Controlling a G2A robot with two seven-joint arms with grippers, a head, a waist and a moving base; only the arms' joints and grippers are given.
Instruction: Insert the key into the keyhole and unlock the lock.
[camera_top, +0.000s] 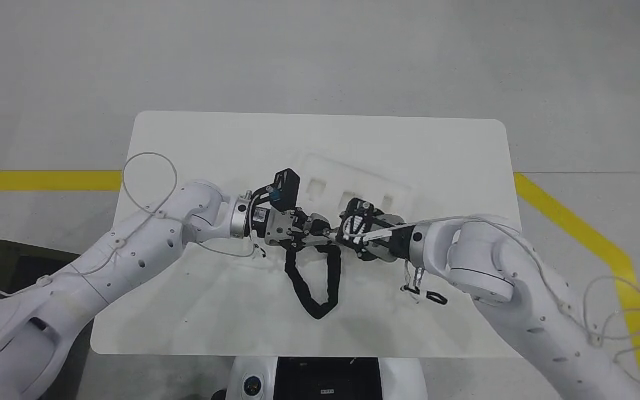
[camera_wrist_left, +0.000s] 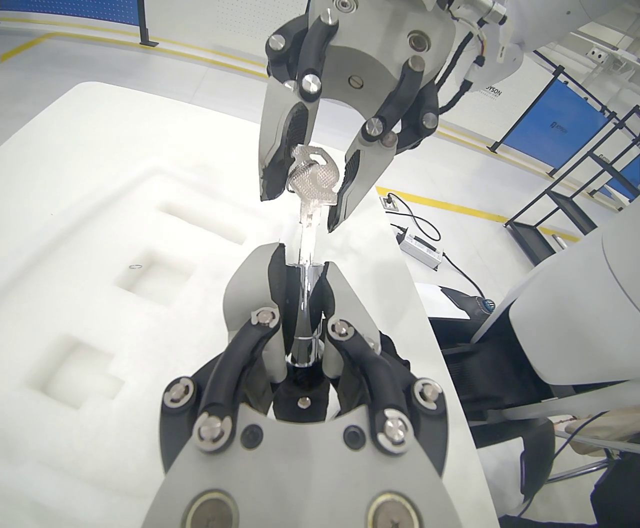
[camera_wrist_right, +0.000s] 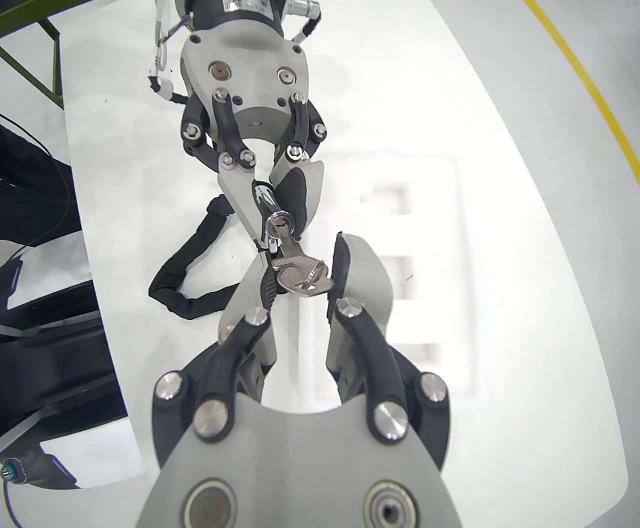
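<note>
Above the table (camera_top: 450, 150), the key (camera_wrist_right: 300, 275) sits in the lock (camera_wrist_right: 280, 222).

Grey floor (camera_top: 300, 50), yellow line (camera_top: 60, 180), blue panels (camera_wrist_left: 565, 125)

A white table (camera_top: 450, 150) with rounded corners stands on a pale grey floor (camera_top: 320, 50). A white foam tray (camera_wrist_left: 75, 225) lies flat on the tabletop, with square pockets (camera_wrist_left: 155, 272) cut into it. A small wire ring (camera_wrist_left: 135, 266) lies in one pocket. A yellow line (camera_top: 60, 180) runs along the floor to both sides of the table. Beyond the table's edge, a grey power brick (camera_wrist_left: 422, 246) lies on the floor with a black cable, near a floor socket (camera_wrist_left: 387, 201). Blue panels (camera_wrist_left: 565, 125) and black metal frames (camera_wrist_left: 575, 200) stand farther back.
</note>
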